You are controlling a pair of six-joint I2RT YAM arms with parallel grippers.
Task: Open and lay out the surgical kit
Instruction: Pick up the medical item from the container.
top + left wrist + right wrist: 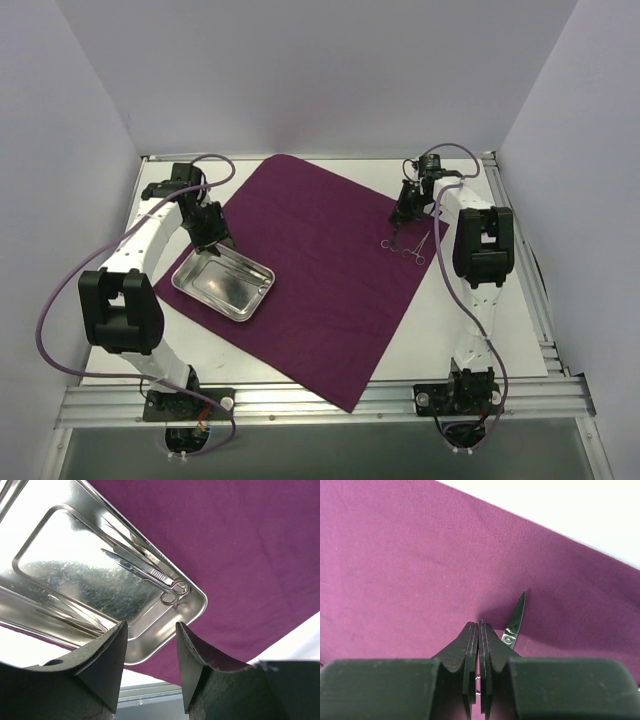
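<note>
Looking down, we see the purple cloth [320, 260] spread flat on the surface [260, 372], the steel tray [222, 280] resting on its left part. Our left gripper [150, 632] hangs over the tray's rim, jaws open; instruments [145, 565] lie inside. Our right gripper [478, 627] has its jaws pressed together beside a scissor blade [515, 617] on the cloth; whether they pinch anything we cannot tell.

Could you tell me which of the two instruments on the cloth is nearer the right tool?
The instrument on the tray side, reaching the right tool's tips; the other instrument lies apart, nearer the cloth edge.
</note>
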